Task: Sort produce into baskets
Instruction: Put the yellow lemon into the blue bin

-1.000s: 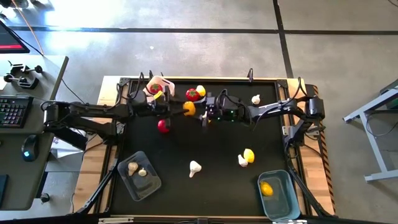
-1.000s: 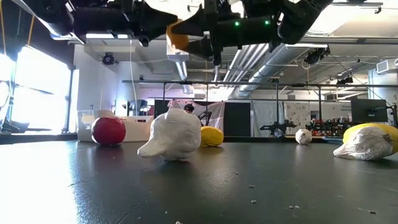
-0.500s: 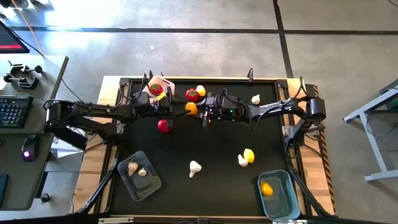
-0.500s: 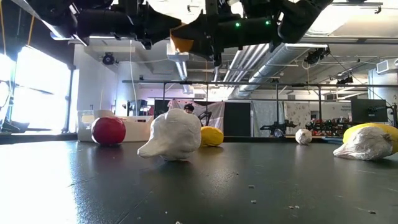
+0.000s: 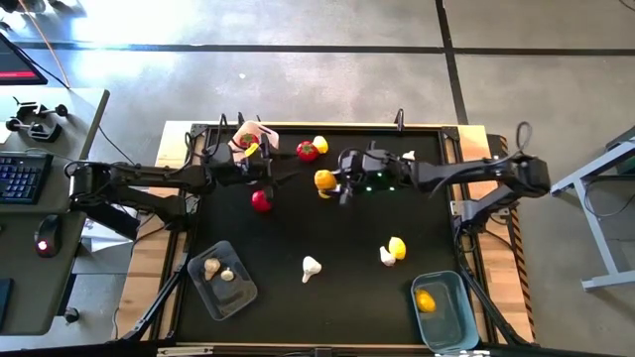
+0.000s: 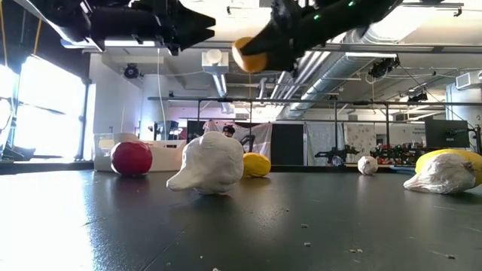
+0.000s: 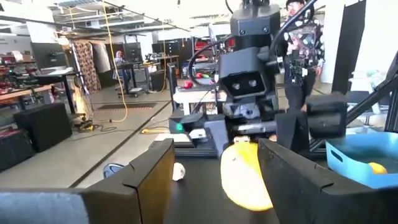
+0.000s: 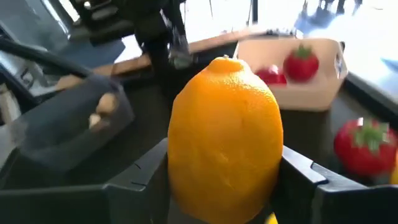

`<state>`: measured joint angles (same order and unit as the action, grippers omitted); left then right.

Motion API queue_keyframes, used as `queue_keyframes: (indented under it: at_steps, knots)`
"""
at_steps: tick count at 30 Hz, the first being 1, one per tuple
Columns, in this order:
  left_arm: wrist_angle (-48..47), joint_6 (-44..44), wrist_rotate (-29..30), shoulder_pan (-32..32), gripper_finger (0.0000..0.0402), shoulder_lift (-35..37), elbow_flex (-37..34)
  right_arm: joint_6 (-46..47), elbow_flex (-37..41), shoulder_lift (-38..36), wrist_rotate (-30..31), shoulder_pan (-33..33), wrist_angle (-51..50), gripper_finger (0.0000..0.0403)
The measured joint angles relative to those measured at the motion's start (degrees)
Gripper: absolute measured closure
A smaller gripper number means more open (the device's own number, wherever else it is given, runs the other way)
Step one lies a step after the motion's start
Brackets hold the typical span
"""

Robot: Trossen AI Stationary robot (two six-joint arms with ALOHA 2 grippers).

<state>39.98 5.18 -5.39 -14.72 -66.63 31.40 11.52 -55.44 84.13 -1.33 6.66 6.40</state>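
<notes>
Transport step: the right pincer (image 5: pixel 328 182) holds a lemon (image 5: pixel 323 179) above the counter's (image 5: pixel 337 228) far middle, left pincer (image 5: pixel 266 169) open nearby; next, carry it to the blue tub (image 5: pixel 444 309).

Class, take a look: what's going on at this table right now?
The right tool is shut on a yellow lemon, held up above the black table. The left tool is open and empty near the white basket, which holds tomatoes. The blue basket has one lemon, the clear basket two garlic bulbs; more produce lies loose.
</notes>
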Motion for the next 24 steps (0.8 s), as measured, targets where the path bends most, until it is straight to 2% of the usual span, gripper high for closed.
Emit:
queue_keyframes:
  at_steps: [6,11,17,24]
  knots:
    - [-2.5,0.6,1.1,0.0,0.0188,0.2,0.0,7.7,0.0,-6.6,0.0,-2.9,-19.0,0.0213]
    - [-2.9,0.6,1.2,0.0,0.0188,0.2,0.0,19.0,0.0,-10.9,-0.7,-8.0,-33.1,0.0212]
    - [-2.9,1.5,1.2,0.0,0.0188,0.2,-0.1,40.3,0.0,-13.3,-2.6,-17.9,-48.2,0.0212]
    - [-2.9,3.6,1.2,0.0,0.0188,0.1,-0.1,67.1,0.0,-13.3,-5.9,-33.2,-58.0,0.0211]
